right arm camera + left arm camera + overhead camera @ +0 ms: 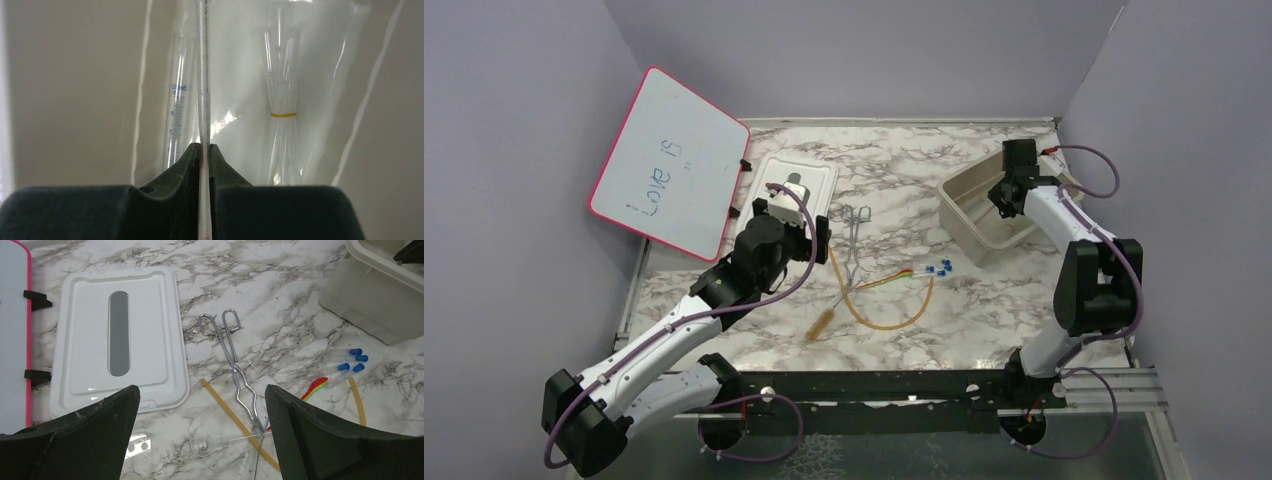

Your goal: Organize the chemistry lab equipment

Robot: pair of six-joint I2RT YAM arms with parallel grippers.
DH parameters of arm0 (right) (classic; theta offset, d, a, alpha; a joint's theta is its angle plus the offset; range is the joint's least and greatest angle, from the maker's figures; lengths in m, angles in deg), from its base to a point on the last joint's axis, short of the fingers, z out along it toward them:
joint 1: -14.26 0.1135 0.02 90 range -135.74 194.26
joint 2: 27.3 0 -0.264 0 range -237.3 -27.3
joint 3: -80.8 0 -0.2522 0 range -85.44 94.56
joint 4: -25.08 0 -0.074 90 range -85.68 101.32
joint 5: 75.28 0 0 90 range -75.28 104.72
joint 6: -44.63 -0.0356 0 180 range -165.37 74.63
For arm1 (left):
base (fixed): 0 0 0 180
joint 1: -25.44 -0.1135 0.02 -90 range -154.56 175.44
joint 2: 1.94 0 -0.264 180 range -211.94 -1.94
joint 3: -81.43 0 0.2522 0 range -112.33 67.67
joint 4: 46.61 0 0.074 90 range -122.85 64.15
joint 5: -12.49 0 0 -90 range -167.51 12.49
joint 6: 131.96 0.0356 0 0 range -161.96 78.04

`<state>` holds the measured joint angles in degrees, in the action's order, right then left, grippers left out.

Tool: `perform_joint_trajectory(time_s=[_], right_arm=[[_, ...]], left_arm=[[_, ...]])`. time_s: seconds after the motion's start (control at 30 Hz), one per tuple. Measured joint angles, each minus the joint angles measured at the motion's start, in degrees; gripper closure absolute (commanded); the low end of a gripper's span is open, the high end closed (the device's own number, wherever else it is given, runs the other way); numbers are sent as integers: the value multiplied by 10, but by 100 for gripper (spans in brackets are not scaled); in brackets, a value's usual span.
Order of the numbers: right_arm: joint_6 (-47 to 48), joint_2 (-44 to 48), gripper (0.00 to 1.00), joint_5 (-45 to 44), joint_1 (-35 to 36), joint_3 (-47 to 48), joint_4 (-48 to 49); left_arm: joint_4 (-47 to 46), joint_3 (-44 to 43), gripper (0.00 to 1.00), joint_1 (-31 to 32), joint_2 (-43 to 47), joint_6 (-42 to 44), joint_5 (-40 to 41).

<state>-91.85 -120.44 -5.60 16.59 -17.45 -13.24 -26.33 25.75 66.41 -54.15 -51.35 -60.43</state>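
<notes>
Silver tongs (856,235) (235,365) lie mid-table. An amber tube (894,318) (235,415) curves below them. A green-orange stick (886,280) (315,387) and blue-capped clear tubes (941,268) (350,362) lie to their right. A tan-bristled wire brush (821,322) lies nearer the arms. My left gripper (816,238) (200,390) is open and empty above the marble, just left of the tongs. My right gripper (1002,200) (205,146) is inside the beige bin (964,225) and is shut on a thin glass rod (202,75).
A white lid (809,170) (120,340) lies left of the tongs. A pink-framed whiteboard (669,165) leans at the far left. A graduated cylinder (177,110) and bagged glass tubes with a yellow band (283,115) lie in the bin. A small clear glass piece (205,444) lies under my left gripper.
</notes>
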Motion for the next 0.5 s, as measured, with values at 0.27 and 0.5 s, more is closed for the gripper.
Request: perform_joint_trajectory(time_s=[0.27,0.5], right_arm=[[-34,-73,80,21,0,8,11],[-43,-90,52,29,0,12,21]], left_arm=[[0,1,2,0,-8,-4,-2],[0,1,2,0,-12,-5,-8]])
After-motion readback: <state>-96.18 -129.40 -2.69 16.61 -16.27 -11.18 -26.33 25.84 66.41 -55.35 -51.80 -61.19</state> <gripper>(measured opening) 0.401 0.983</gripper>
